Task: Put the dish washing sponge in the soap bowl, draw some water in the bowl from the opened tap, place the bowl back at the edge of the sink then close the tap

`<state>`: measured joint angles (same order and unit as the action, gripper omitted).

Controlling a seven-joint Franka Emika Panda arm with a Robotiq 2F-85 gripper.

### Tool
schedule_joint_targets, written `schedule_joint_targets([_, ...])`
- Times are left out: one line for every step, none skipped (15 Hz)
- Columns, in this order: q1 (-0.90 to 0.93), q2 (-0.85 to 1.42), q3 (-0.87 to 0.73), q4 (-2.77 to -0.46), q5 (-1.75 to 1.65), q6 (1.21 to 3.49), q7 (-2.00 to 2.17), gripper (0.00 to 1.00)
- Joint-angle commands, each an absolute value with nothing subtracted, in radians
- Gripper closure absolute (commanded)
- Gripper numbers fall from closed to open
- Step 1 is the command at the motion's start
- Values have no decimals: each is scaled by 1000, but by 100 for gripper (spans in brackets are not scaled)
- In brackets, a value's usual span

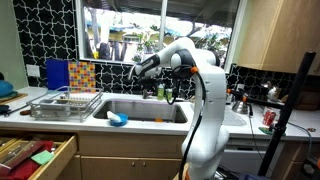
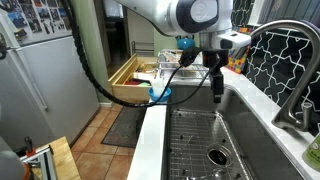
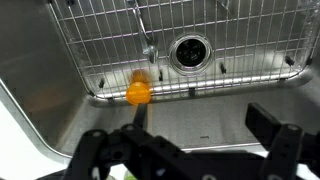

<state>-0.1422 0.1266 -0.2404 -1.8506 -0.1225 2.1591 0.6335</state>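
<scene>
A steel sink (image 2: 195, 150), its near end cut off in an exterior view, lies beneath the white arm (image 2: 190, 15), with a wire grid (image 3: 110, 45) covering its floor around the drain (image 3: 190, 50). The gripper (image 2: 215, 95) hangs over the basin, jaws spread wide and holding nothing; the wrist view shows only their dark, blurred tips (image 3: 185, 150). The blue bowl (image 1: 118, 119) sits on the sink's front edge, apart from the gripper. A small orange object (image 3: 138, 92) rests on the grid, too blurred to identify. The sponge cannot be made out.
</scene>
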Motion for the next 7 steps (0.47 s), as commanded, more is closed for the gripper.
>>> schedule_joint_targets([-139, 34, -221, -1943, -158, 2171, 625, 0])
schedule_joint_targets([-141, 22, -214, -1951, -157, 2170, 619, 0])
schedule_joint_targets([-140, 8, -207, -1960, -159, 2171, 620, 0])
schedule_joint_targets([-142, -1, -201, -1968, -157, 2174, 616, 0])
schedule_joint_targets([-142, -9, -195, -1976, -159, 2181, 613, 0])
schedule_joint_targets([-150, 36, -195, -1919, -138, 2157, 623, 0])
schedule_joint_targets([-150, 27, -190, -1924, -139, 2155, 622, 0])
